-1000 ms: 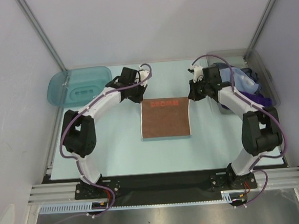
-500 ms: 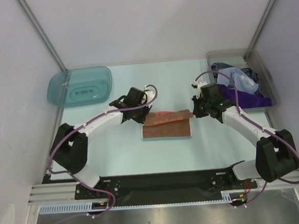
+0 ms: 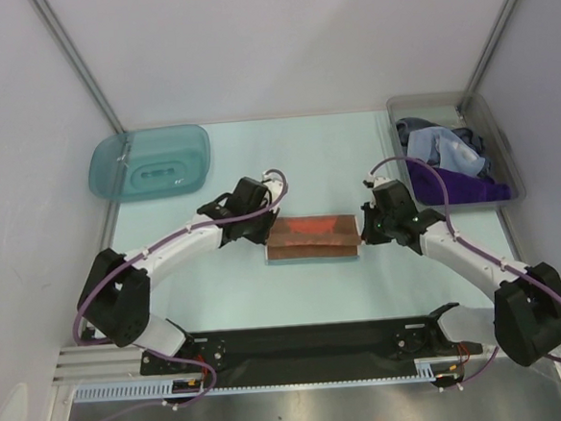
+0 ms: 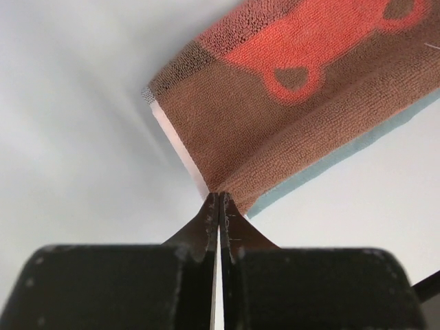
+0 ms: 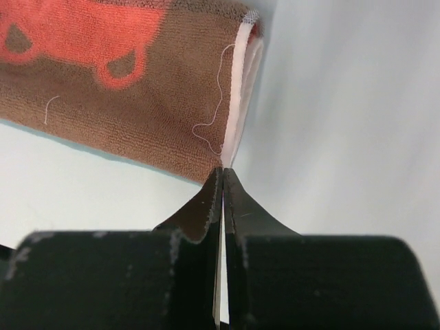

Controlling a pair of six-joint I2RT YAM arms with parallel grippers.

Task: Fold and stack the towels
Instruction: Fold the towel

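Pinching opposite ends of the orange-brown towel (image 3: 313, 235), my left gripper (image 3: 266, 234) and right gripper (image 3: 362, 226) are closed tight on it; it lies folded double on the table (image 3: 306, 160), other towels (image 3: 448, 165) heaped in the bin (image 3: 395, 118).

Pale blue-green table (image 3: 306, 160), enclosed at the far side and both flanks by plain white walls (image 3: 298, 45); a slanting metal post (image 3: 77, 61) rises from the far left corner, and another from the far right. Teal plastic tray (image 3: 104, 170), translucent with rounded corners and an oval moulding at its middle, lies at the far left corner. Clear grey bin (image 3: 427, 99), rectangular, stands at the far right corner, its long side along the right edge. A black plate (image 3: 309, 336) and an aluminium rail (image 3: 99, 363) run along the near edge.
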